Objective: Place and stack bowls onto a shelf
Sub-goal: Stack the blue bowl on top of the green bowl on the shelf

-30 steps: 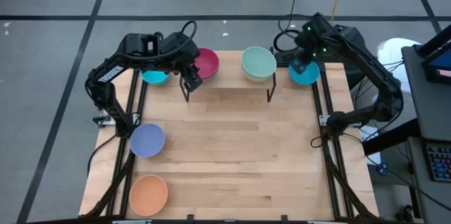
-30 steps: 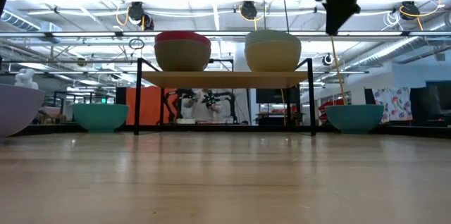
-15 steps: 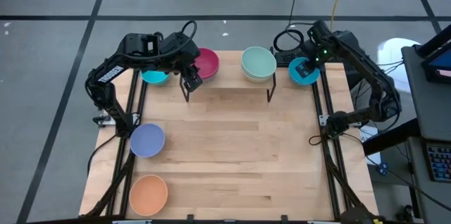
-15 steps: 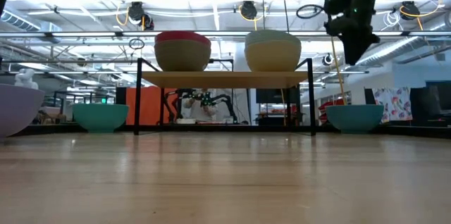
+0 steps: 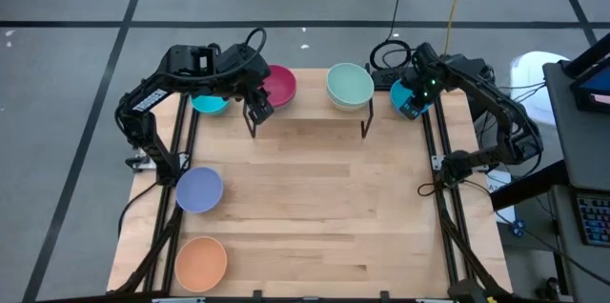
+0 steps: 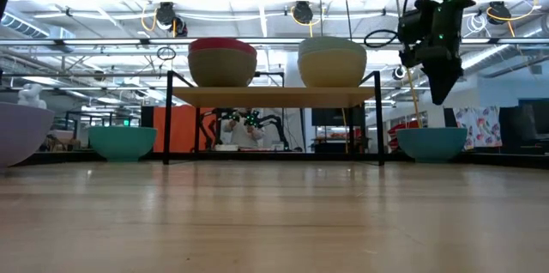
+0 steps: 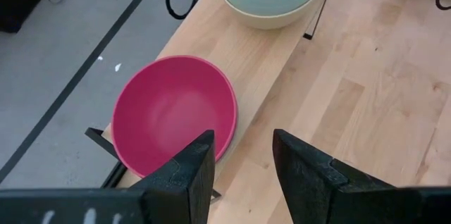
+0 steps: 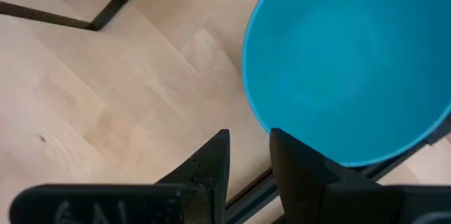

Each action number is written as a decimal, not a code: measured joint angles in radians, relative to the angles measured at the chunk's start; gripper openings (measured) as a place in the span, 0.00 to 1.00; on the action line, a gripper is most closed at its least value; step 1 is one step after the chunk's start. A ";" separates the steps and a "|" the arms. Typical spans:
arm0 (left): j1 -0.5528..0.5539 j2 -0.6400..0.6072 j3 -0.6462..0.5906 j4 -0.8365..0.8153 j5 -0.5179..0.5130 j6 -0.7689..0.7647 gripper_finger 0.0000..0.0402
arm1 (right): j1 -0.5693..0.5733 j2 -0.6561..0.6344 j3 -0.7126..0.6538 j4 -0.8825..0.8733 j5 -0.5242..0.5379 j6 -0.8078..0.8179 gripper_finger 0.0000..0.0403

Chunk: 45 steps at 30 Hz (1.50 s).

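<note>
Bowls sat in two stacks on the shelf (image 5: 305, 112) at the far edge of the bench (image 5: 305, 208): a magenta bowl (image 5: 277, 85) nested on an olive-grey bowl (image 6: 222, 68) toward the left arm's side, and a mint green bowl (image 5: 350, 84) nested on a cream bowl (image 6: 332, 67) toward the right arm's side. Four more bowls stood on the bench itself. A cyan-blue bowl (image 5: 209, 105) lay just beside the shelf's left end, partly under the left arm, and a second cyan-blue bowl (image 8: 352, 55) lay just beside the shelf's right end. A lavender bowl (image 5: 199, 190) and an orange bowl (image 5: 200, 262) stood near the bench's left edge, well apart from the shelf, the orange one nearest the front. The left gripper (image 7: 243, 160) hovered over the shelf's left end next to the magenta bowl, its fingers spread apart with nothing between them. The right gripper (image 8: 248, 155) hung above the near rim of the second cyan-blue bowl, pointing down at it; its fingers stood a narrow gap apart, one on each side of the rim line, and did not visibly clamp the bowl.
</note>
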 joint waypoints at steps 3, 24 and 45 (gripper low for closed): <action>0.000 0.000 0.000 0.000 0.000 0.000 0.37 | 0.000 0.000 -0.028 0.012 0.000 -0.041 0.23; 0.000 0.000 0.000 0.000 0.000 -0.014 0.37 | 0.000 0.099 -0.103 0.173 0.030 -0.136 0.23; 0.000 0.000 0.000 0.000 0.000 -0.018 0.37 | 0.003 0.162 -0.099 0.188 0.056 -0.200 0.01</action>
